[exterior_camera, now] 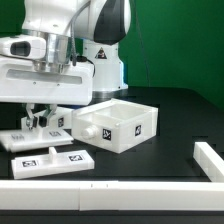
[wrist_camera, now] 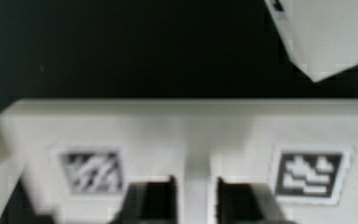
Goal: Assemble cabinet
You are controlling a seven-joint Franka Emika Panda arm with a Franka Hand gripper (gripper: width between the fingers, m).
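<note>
The cabinet body (exterior_camera: 118, 122), a white open box with tags on its side, stands at the table's middle; one of its corners shows in the wrist view (wrist_camera: 327, 35). A flat white cabinet panel (exterior_camera: 42, 136) with two tags lies at the exterior view's left, apart from the box. It fills the lower half of the wrist view (wrist_camera: 176, 125). My gripper (exterior_camera: 38, 122) is down on this panel. Its dark fingers (wrist_camera: 153, 202) stand on either side of a narrow white strip of the panel, with no gap showing at the strip. The gripper (wrist_camera: 197, 200) looks shut on the panel.
The marker board (exterior_camera: 50, 160) lies just in front of the panel. A low white rail (exterior_camera: 100, 190) runs along the front edge and another (exterior_camera: 210, 160) along the exterior view's right. The white robot base (exterior_camera: 105, 60) stands behind the box.
</note>
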